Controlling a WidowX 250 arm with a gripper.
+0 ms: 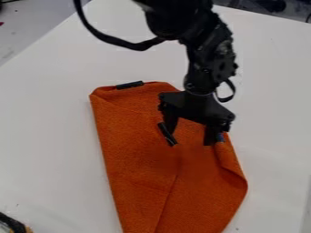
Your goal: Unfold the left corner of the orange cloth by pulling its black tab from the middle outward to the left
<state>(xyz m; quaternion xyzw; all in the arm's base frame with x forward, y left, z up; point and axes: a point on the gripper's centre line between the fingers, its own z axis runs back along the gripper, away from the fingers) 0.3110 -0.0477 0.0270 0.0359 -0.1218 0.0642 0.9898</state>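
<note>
Tabletop [48, 136] is stretching out white on your left, its edge slanting across the upper corner. Orange cloth [133, 154] is lying folded mid-view, running past the bottom, with a black strip [129, 85] along its top edge. Your hand [190, 137] is hanging over it, spread wide, gripping nothing, between a black tab [167, 134] and a blue patch [220, 136]; white surface is continuing rightward.
</note>
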